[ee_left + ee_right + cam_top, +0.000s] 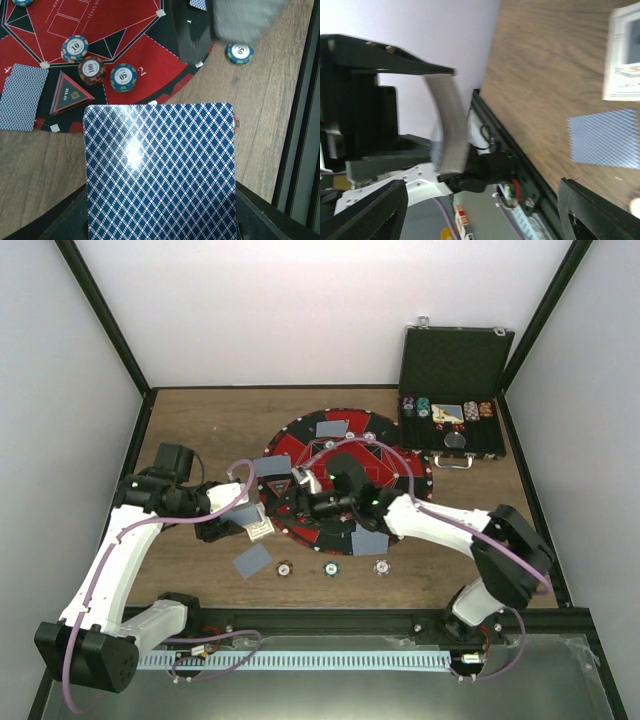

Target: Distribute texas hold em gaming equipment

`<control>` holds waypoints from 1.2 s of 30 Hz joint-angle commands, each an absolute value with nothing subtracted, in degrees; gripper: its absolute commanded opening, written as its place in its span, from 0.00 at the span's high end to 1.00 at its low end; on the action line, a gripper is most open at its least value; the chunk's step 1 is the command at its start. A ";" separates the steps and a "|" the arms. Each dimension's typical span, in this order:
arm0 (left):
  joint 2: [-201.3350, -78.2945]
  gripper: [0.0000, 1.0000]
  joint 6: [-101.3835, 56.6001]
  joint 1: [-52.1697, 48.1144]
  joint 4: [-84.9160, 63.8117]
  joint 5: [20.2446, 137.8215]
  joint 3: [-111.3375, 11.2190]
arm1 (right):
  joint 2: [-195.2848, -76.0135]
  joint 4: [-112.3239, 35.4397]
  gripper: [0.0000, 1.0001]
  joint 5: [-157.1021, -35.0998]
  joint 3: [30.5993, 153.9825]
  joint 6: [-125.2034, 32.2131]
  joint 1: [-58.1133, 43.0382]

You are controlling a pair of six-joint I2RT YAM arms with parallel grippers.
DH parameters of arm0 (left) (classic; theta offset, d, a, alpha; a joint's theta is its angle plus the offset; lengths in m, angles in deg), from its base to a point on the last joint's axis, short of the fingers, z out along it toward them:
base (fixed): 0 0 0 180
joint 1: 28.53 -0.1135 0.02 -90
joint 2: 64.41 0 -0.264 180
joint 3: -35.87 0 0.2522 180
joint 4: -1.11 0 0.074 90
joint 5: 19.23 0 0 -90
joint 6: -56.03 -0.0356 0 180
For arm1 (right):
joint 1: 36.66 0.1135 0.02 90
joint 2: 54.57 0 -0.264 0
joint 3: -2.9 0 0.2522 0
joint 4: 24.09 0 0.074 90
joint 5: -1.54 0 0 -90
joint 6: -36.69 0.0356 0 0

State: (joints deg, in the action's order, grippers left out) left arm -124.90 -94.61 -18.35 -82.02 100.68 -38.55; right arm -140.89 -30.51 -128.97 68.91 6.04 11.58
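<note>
My left gripper (248, 522) is shut on a deck of blue-checked playing cards (159, 170) that fills the left wrist view, held just off the mat's left edge. Beyond it on the round red-and-black mat (125, 30) lie three striped chips (91, 70), a black triangular marker (70, 95) and a face-down card (20, 97). Three chips lie on the wood. My right gripper (305, 502) hovers over the mat's left part, jaws wide open and empty (485, 215). Cards (252, 561) (369, 540) and three chips (331, 568) lie near the mat's front edge.
A black hinged case (452, 390) stands open at the back right with chips and cards inside. Two more cards (331, 427) lie on the mat's far side. The two arms are close together over the mat's left half. Cage posts frame the table.
</note>
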 commanded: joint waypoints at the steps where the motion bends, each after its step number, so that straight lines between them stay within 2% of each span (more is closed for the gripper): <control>1: -124.54 0.96 -95.49 -18.42 -82.86 102.23 -40.02 | -146.32 -20.92 0.16 -133.88 75.42 9.45 15.24; 13: -123.89 0.96 -95.84 -18.42 -83.54 102.15 -40.05 | -159.52 -16.08 0.19 -137.01 83.47 12.18 17.78; 23: -123.56 0.96 -95.93 -18.42 -83.81 101.80 -40.12 | -163.33 -14.79 0.22 -138.08 84.53 13.10 17.34; 29: -123.26 0.96 -95.94 -18.42 -83.94 101.65 -40.09 | -160.90 -14.94 0.29 -136.78 78.49 12.53 14.33; 36: -123.10 0.96 -96.15 -18.44 -83.73 101.36 -39.85 | -156.43 -13.80 0.42 -135.92 73.50 12.50 12.27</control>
State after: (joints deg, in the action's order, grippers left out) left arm -124.39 -94.72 -18.35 -84.10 99.17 -38.55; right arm -158.03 -11.72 -137.47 75.46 13.19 13.36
